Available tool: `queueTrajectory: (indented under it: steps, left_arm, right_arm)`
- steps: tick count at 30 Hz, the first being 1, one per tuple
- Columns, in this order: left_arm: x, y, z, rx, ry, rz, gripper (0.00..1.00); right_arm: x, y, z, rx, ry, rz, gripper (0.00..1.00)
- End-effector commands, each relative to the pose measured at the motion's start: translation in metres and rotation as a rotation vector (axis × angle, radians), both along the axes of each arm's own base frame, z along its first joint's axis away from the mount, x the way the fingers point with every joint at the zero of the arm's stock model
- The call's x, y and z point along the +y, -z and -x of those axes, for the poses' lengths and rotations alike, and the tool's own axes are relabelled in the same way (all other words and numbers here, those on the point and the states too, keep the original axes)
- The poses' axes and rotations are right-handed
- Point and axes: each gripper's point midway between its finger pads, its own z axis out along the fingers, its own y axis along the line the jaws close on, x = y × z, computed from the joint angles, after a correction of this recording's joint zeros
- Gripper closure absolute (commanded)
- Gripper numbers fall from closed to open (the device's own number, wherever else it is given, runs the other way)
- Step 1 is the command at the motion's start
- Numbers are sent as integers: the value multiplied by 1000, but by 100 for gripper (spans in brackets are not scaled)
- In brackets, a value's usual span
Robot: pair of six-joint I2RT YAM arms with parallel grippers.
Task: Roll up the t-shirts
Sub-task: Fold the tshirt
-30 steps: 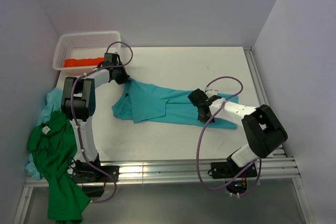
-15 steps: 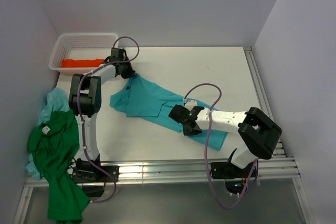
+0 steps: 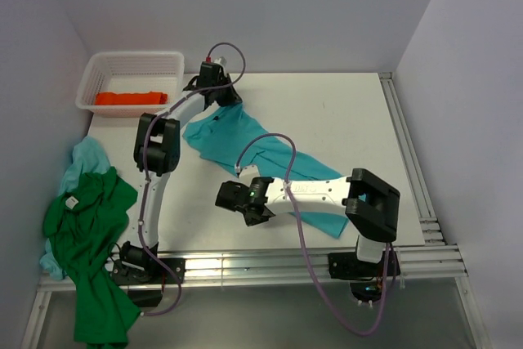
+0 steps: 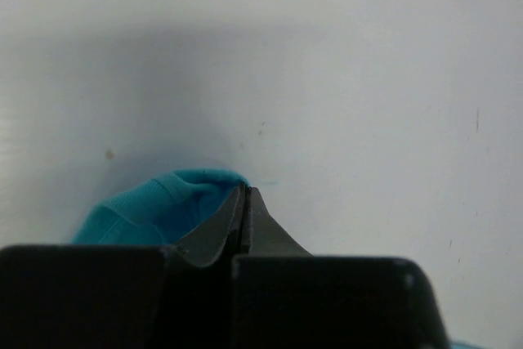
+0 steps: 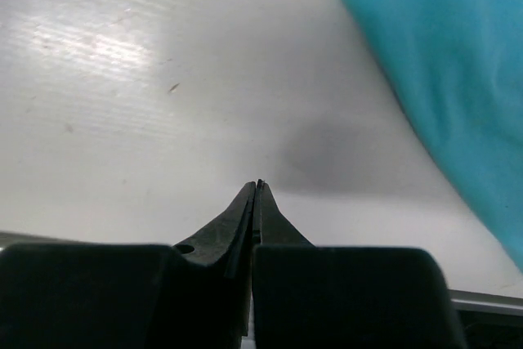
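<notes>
The turquoise t-shirt (image 3: pixel 245 140) lies spread diagonally on the white table, from back centre to front right. My left gripper (image 3: pixel 227 100) is at its far corner, shut on a fold of the turquoise cloth (image 4: pixel 155 206) that shows beside the left finger (image 4: pixel 221 226). My right gripper (image 3: pixel 221 196) is shut and empty, low over bare table left of the shirt's near edge; in the right wrist view the shirt (image 5: pixel 441 63) lies at the upper right, apart from the gripper (image 5: pixel 259 182). The orange t-shirt (image 3: pixel 129 98) lies in the basket. The dark green t-shirt (image 3: pixel 86 226) and the pale blue t-shirt (image 3: pixel 86 157) are heaped at the left.
A white mesh basket (image 3: pixel 131 59) stands at the back left corner. Walls close the table at the back and both sides. A metal rail (image 3: pixel 404 153) runs along the right edge and another along the front edge (image 3: pixel 261 267).
My left gripper has moved right along the back, dragging the turquoise shirt's corner with it. My right gripper has slid left across the shirt and off it onto bare table.
</notes>
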Motion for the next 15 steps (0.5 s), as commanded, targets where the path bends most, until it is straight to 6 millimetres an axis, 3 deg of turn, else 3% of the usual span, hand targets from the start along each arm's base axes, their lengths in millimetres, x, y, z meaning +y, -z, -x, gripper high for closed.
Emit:
queueTrajectory:
  steps: [1,6,7,8,9,11,12,15]
  left_arm:
    - [-15,-15,-13,-37,27,43,100]
    - [-9,-28,-34,-116,-25,39,100]
    - [-9,-21,-38,-107,-31,54,100]
    - [-12,-31,-44,-130,-20,80,100]
    - [-11,-20,-47,-114,-25,87,100]
    - [-2,-18,-57,-107,-61,112,100]
    - [1,-19,-63,-120,-70,128,100]
    - [15,-27,-77,-153,-105,179,100]
  right_arm:
    - [0,-27,-7,-61,-12,3,100]
    - [1,-56,-34,-119,-16,-96,97]
    - [-1,-58,-40,-124,-24,-101,97]
    - [-5,-63,-53,-136,7,-122,97]
    - [-9,-65,-61,-141,19,-127,97]
    - [-19,-67,-76,-144,32,-124,97]
    - [-30,-70,-92,-151,78,-141,97]
    - [-55,-63,-110,-146,124,-124,96]
